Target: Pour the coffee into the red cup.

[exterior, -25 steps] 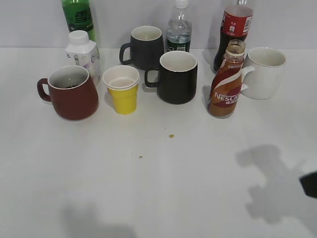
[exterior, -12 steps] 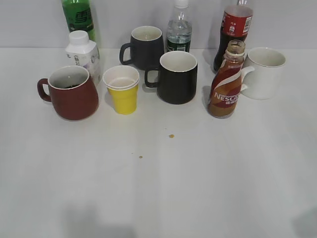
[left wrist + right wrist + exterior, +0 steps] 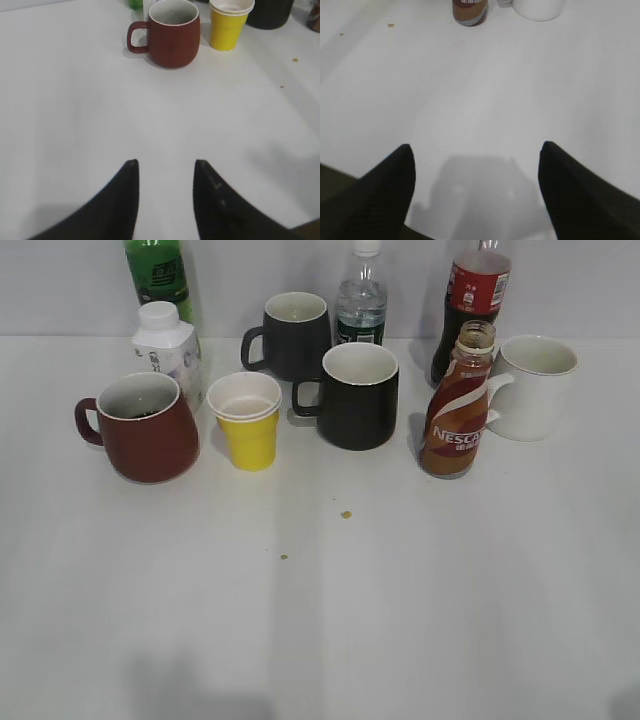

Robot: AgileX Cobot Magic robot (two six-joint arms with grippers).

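- Coffee bottle (image 3: 458, 405): upright on the white worktop (image 3: 400, 620), uncapped, right of centre, just beside a white mug (image 3: 535, 386).
- Red cup (image 3: 145, 427): upright at the left, handle pointing left, something dark inside; a yellow paper cup (image 3: 246, 420) stands just beside it.
- Black mug (image 3: 355, 395): between the yellow cup and the coffee bottle.
- Two small brown spots (image 3: 346, 514) on the worktop in front of the cups.
- Left claw (image 3: 165, 192): fingers parted a little, holding nothing, over bare worktop, well apart from the red cup.
- Right claw (image 3: 476, 187): fingers spread wide, empty, well apart from the coffee bottle.
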